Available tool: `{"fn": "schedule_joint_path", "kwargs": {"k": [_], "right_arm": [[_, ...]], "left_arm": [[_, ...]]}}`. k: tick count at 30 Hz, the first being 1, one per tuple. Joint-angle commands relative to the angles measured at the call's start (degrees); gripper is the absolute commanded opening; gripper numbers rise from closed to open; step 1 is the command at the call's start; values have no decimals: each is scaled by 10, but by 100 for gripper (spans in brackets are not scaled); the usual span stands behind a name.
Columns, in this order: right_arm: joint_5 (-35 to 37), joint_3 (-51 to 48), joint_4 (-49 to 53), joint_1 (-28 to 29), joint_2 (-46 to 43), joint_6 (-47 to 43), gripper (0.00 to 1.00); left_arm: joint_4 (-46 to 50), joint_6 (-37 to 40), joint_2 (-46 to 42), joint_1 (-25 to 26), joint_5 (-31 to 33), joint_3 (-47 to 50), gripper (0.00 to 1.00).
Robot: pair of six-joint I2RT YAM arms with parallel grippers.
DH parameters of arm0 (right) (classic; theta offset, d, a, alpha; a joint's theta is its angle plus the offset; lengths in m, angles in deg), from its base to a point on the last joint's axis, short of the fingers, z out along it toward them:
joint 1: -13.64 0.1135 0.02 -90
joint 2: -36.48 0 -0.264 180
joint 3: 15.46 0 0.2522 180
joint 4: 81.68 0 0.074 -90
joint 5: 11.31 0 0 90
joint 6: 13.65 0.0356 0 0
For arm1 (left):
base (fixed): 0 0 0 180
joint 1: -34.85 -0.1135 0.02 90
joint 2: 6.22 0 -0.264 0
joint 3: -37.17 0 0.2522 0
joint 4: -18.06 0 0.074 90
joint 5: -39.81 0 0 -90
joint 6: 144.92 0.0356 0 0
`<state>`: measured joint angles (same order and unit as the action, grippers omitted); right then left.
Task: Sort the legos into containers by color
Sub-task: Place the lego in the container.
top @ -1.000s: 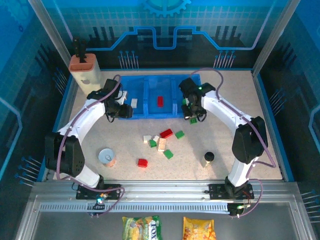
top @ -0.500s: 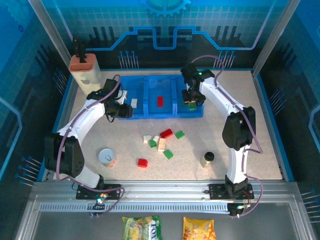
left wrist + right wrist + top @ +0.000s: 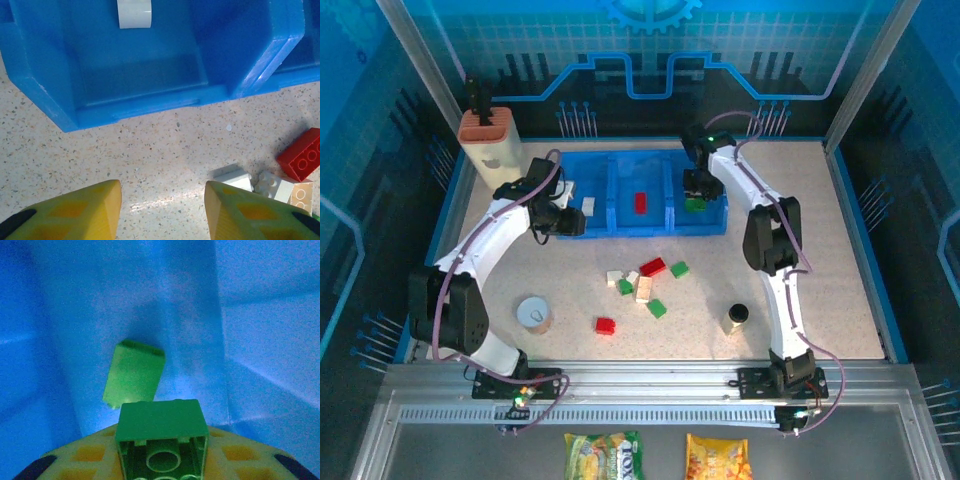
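Observation:
The containers are three compartments of a blue tray (image 3: pixel 620 226). My right gripper (image 3: pixel 696 192) hangs over the right compartment, shut on a green lego (image 3: pixel 162 437); another green lego (image 3: pixel 134 374) lies below it. A red lego (image 3: pixel 640 202) sits in the middle compartment and a white lego (image 3: pixel 588 205) in the left one. My left gripper (image 3: pixel 570 222) is at the tray's front left corner, open and empty above bare table (image 3: pixel 162 210). Several red, green and white legos (image 3: pixel 644 289) lie loose on the table in front of the tray.
A tin can (image 3: pixel 533 313) stands at the near left and a dark-capped bottle (image 3: pixel 737 317) at the near right. A beige block with an orange top (image 3: pixel 488 140) is at the back left. Two snack packets (image 3: pixel 603 455) lie outside the near edge.
My right gripper has carried the green lego from the tray's front right edge back over the right compartment. The left arm has not moved.

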<state>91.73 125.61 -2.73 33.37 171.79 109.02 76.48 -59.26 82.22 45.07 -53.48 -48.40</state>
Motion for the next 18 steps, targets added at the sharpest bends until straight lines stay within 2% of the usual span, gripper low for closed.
{"fn": "schedule_joint_path", "kwargs": {"k": [1, 8, 18], "right_arm": [[-1, 42, 27, -4, 32, 58, 38], [-25, 82, 32, -8, 75, 88, 39], [-43, 84, 19, -8, 84, 104, 41]], "left_arm": [[1, 6, -13, -7, 6, 7, 48], [2, 7, -11, -7, 9, 7, 48], [3, 7, -7, -7, 12, 6, 48]]}}
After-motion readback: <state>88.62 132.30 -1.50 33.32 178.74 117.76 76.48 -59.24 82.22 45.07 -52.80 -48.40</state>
